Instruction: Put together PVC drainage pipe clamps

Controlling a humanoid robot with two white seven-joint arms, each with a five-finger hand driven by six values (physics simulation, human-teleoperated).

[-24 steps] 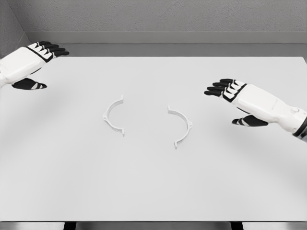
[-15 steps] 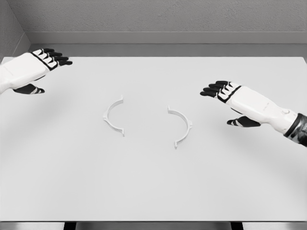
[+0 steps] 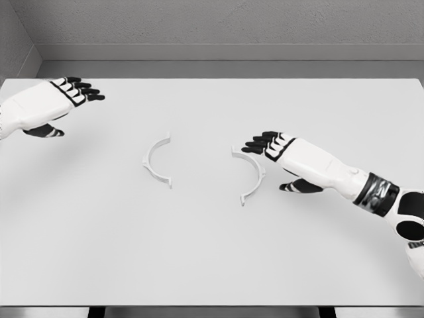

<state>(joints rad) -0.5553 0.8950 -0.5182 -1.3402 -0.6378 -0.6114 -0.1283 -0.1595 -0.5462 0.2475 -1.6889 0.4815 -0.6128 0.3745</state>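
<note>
**Right hand at clamp half, no grasp yet**

White table (image 3: 212,258) carries both parts near centre. Right hand (image 3: 281,154) sits just beside the right clamp half (image 3: 252,175), fingers extended and relaxed, holding nothing. Left hand (image 3: 56,106) hovers near the far-left edge, fingers straight, empty, well apart from the left clamp half (image 3: 158,160). Halves lie flat, open sides facing each other, apart. Judgement: pinch the arc mid-span, keep it level, slide toward its mate with ends aligned.
</note>
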